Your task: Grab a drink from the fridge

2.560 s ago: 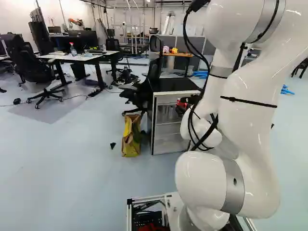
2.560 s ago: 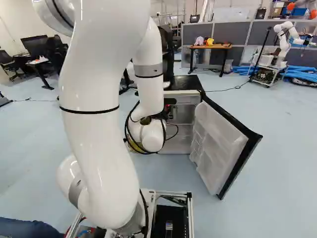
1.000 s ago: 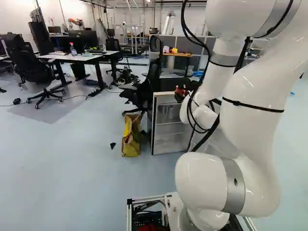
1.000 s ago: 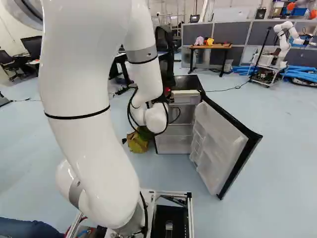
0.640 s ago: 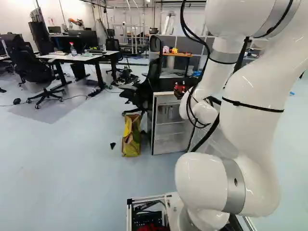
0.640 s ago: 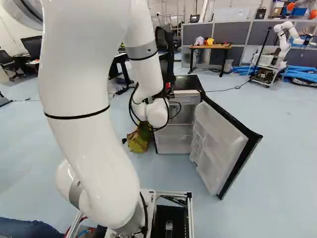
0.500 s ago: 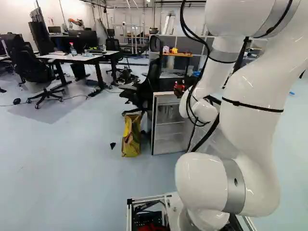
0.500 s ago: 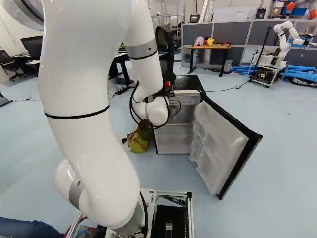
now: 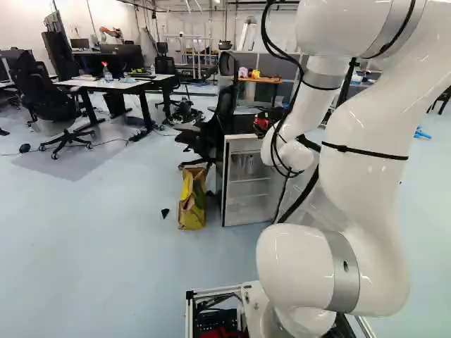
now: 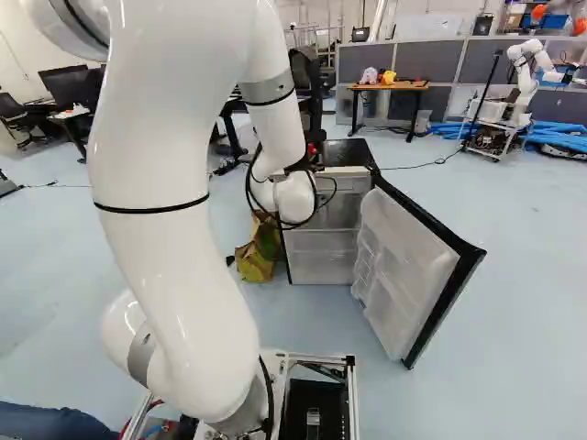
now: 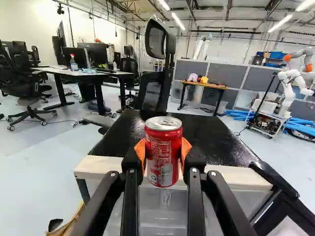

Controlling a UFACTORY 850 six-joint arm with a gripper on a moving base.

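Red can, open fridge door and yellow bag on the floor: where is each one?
Red can (image 11: 164,153), wrist view, on the middle of its side.
Fridge door (image 10: 404,266), right base view, on its pale inner panel.
Yellow bag (image 9: 192,203), left base view, on the middle of its side.

1. From where I stand, white print (image 11: 159,149) covers the front of the red can (image 11: 172,135), too small for me to make out.
2. I can read no sign or number anywhere.
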